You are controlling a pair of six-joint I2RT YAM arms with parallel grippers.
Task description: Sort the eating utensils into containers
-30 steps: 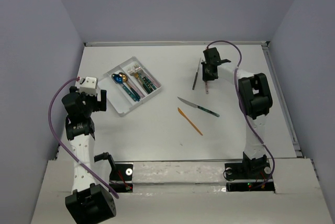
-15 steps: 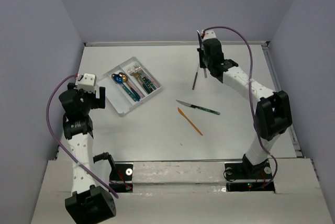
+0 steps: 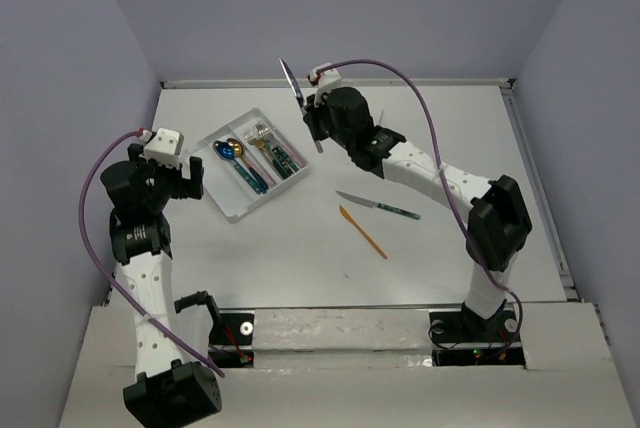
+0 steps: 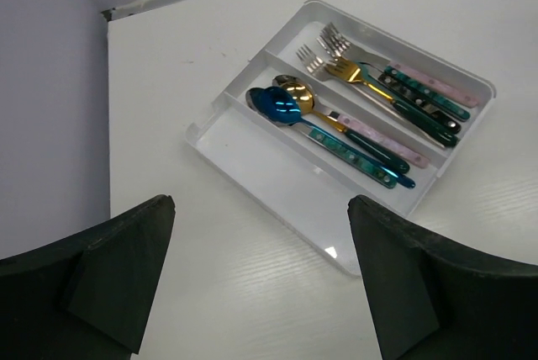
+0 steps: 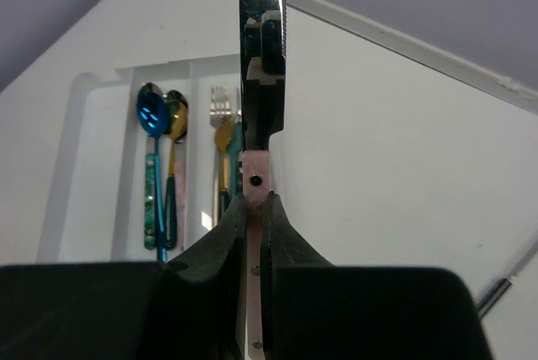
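Note:
My right gripper (image 3: pixel 314 129) is shut on the pink handle of a silver knife (image 3: pixel 292 82), held in the air just right of the clear tray (image 3: pixel 232 206). In the right wrist view the knife (image 5: pixel 261 57) stands up from between the closed fingers (image 5: pixel 229 234), with the tray (image 5: pixel 92 175) behind it. The tray's middle compartment holds spoons (image 4: pixel 286 108) and its far one forks (image 4: pixel 338 59); the near compartment (image 4: pixel 252 145) is bare. My left gripper (image 4: pixel 261 293) is open with nothing in it, just short of the tray's near end. A teal-handled knife (image 3: pixel 377 206) and an orange knife (image 3: pixel 362 231) lie mid-table.
A dark slim utensil (image 5: pixel 507 286) lies on the table to the right of the right gripper; in the top view the right arm hides most of it. Walls close the table on the left, back and right.
The right arm has swung left from the back right of the table to beside the tray, carrying the pink-handled knife up off the table. The left gripper has risen slightly.

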